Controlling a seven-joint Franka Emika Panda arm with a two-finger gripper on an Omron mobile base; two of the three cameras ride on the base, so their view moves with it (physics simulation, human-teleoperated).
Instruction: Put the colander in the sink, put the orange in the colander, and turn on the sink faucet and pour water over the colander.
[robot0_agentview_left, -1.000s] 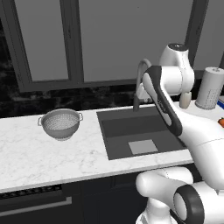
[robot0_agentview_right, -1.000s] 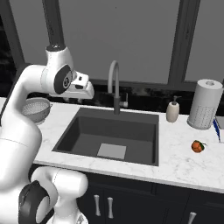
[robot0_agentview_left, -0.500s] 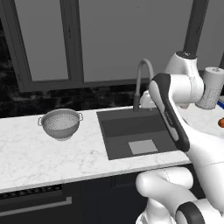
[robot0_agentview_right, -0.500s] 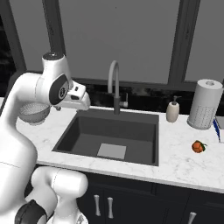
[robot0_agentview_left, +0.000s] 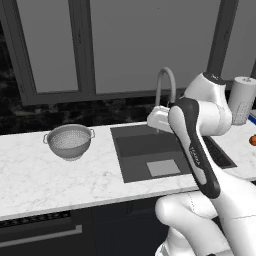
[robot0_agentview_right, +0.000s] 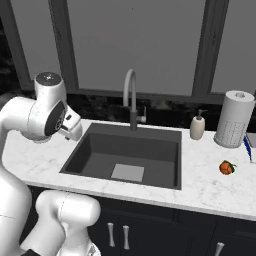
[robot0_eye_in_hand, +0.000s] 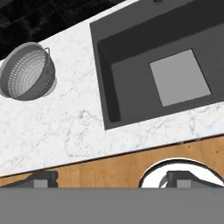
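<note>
Well, gripper: its tips (robot0_eye_in_hand: 111, 178) sit at the bottom of the hand view, well apart and grasping nothing.
Colander: one (robot0_eye_in_hand: 27, 71), upper left of the hand view, on the counter (robot0_eye_in_hand: 74, 122) beside the sink (robot0_eye_in_hand: 131, 89).
Orange: one (robot0_agentview_right: 226, 168), far right of the right base view.
Faucet: one (robot0_agentview_right: 130, 100), dry.
Risk: reaching across, the arm could nudge the light bowl along the stone; a grip on its thin rim might slip or tip it.
</note>
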